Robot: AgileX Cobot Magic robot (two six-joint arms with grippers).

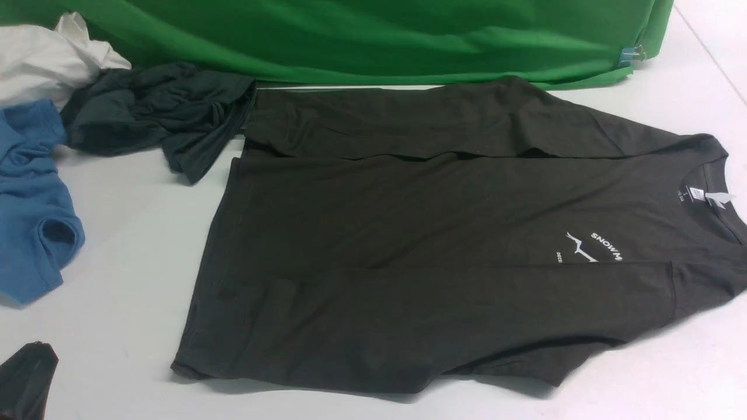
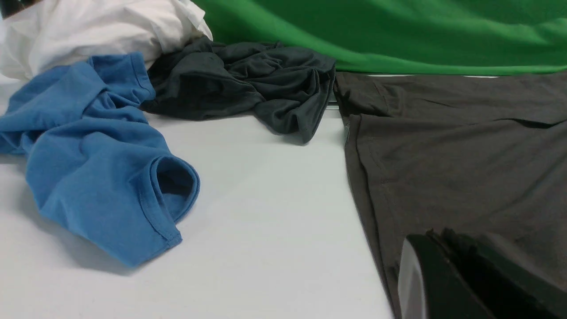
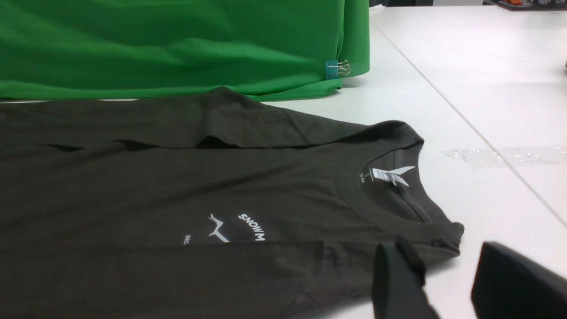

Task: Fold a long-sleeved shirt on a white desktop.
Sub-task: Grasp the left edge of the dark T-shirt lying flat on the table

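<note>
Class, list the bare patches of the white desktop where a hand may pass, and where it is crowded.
Bare: the white desktop between the blue shirt and the long-sleeved shirt; the near strip before it; the far right corner beside the green cloth. Crowded: far left, where a white garment, a grey garment and the blue shirt pile.

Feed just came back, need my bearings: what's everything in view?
long-sleeved shirt: one, dark brown-black, flat mid-table, collar right, sleeves folded in
table: one, white, under everything
green cloth: one, green, along far edge
binder clip: one, blue, on cloth's right corner
grey garment: one, charcoal, crumpled by shirt's hem, far left
blue shirt: one, blue, left edge
white garment: one, white, far-left corner
tape strip: one, clear, on table, off the shirt
left claw: one, black, near-left, closed
right claw: one, black, open, by collar
</note>
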